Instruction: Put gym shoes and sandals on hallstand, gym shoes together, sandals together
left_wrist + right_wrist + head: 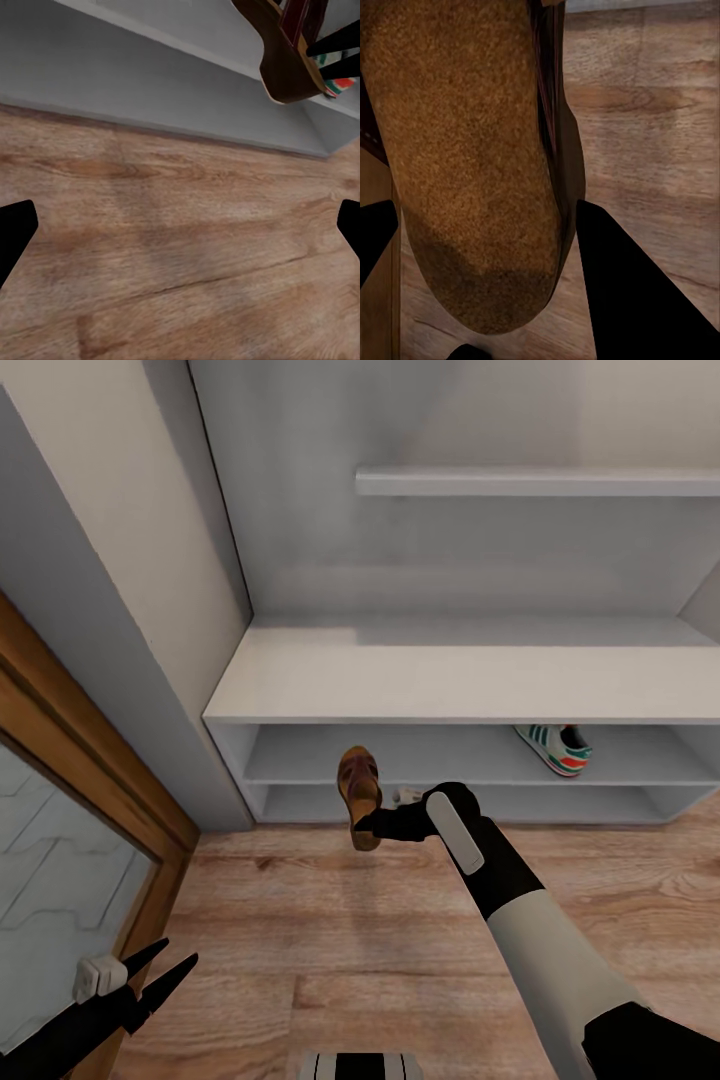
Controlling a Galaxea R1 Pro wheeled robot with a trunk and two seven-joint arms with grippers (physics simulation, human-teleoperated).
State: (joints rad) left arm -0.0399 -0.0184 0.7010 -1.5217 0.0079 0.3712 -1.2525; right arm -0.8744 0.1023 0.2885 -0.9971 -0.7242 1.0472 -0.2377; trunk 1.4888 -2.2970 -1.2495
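Reddish-brown leather and a tan footbed mark the sandal (359,792) pinched in the right gripper (368,824), which is clamped on its heel end and holds it off the corridor floor (330,930), just in front of the hallstand (450,670), before the left part of the two open shelves. In the right wrist view the sandal's (472,157) grainy footbed lies close between the two dark fingers (622,292), with wood planks beside it. In the head view the sandal hangs with its toe up and its heel down at the fingertips, tilted slightly. A white gym shoe (555,748) with green stripes and a red-orange accent sits on the upper open shelf, well apart to the right of the held sandal. The left gripper (160,972) hovers low over the floor near the wooden door frame (90,760), its two fingers spread apart and holding nothing; its wrist view looks across the planks toward the base of the hallstand (150,82), with the sandal (285,60) and the other arm's fingertips (334,56) at the far edge.
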